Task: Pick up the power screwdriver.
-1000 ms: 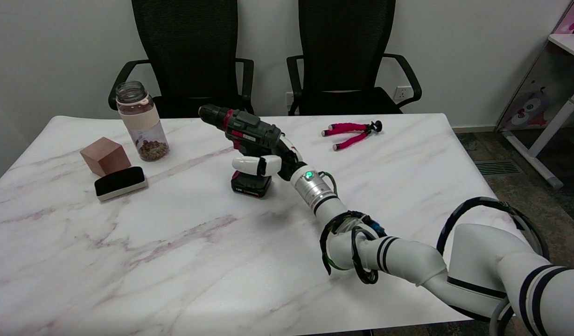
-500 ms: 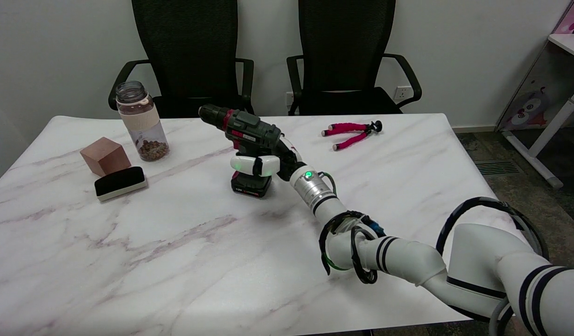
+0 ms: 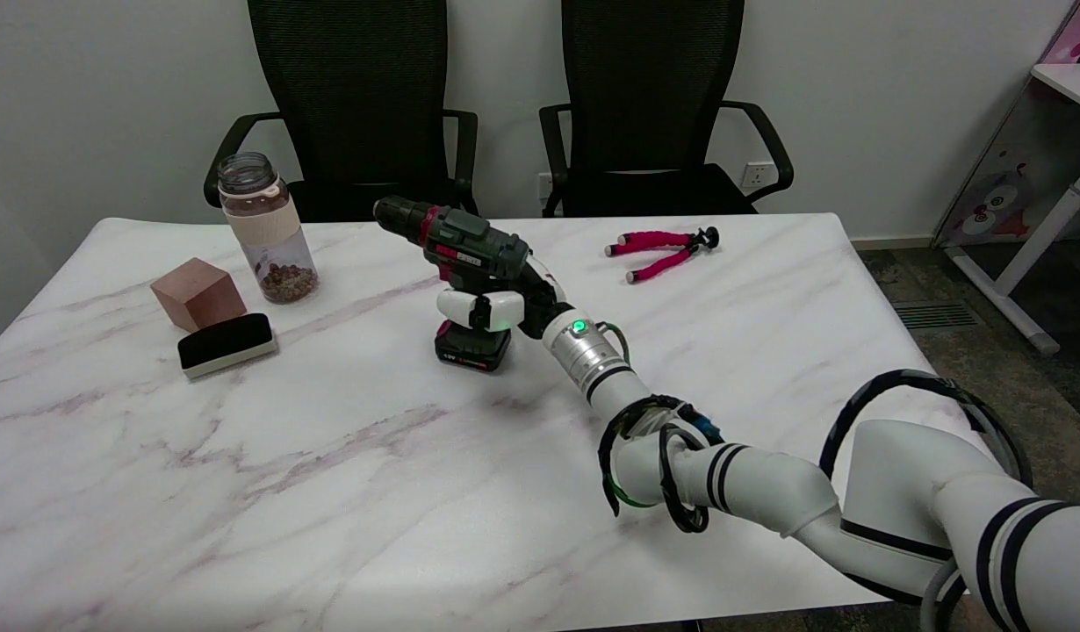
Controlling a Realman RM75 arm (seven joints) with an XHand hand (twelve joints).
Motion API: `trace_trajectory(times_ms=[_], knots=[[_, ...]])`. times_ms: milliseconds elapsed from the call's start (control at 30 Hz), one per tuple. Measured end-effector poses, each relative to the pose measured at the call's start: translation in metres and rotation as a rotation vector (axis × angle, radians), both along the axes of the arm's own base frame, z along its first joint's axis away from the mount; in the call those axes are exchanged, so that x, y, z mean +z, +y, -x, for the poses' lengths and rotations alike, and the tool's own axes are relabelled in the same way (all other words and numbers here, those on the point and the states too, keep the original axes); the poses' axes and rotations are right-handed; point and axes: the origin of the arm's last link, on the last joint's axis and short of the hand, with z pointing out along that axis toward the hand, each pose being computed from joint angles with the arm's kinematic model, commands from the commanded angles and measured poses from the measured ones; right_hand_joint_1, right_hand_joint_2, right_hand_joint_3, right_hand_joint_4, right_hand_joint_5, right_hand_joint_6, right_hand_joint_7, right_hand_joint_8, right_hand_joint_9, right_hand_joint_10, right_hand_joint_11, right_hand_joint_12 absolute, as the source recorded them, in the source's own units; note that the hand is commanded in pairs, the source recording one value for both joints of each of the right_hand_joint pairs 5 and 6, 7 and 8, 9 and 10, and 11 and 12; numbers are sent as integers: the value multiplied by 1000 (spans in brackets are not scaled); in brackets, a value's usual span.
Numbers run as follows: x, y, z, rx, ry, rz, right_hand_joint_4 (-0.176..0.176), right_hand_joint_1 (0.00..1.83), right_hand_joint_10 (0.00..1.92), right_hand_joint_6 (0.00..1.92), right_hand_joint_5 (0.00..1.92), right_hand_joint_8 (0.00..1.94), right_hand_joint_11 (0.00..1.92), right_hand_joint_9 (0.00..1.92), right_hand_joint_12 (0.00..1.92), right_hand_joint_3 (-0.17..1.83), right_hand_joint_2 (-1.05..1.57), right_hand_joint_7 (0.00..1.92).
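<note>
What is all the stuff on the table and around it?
power screwdriver: one, dark green, black and red, table middle, base on the table
jar: one, clear, brown bits inside, far left
block: one, brown, beside the jar
eraser: one, black and white, in front of the block
mini tripod: one, pink and black, far right
table: one, white marble
chairs: two, black, behind the table
robot hand: one, right, black-and-white, open around the screwdriver's handle

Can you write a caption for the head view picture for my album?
Robot's right hand is open around the handle of the power screwdriver standing on the marble table.
</note>
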Motion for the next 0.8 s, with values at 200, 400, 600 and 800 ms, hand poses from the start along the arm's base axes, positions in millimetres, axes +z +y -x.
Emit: trace_trajectory(times_ms=[200,400,600,800], knots=[[0,-1,-2,2,-6,-1,142,1264,1065,302,302,302,866,1065,866,1329,87,302],[-1,-2,-3,-1,-9,-4,148,1289,1271,408,408,408,1152,1271,1152,1397,252,408],[-1,-3,-3,-6,-10,-6,146,1290,1348,486,486,486,1282,1348,1282,1403,327,486],[-1,-4,-3,-12,-10,-7,158,1276,1405,573,573,573,1452,1405,1452,1386,395,573]])
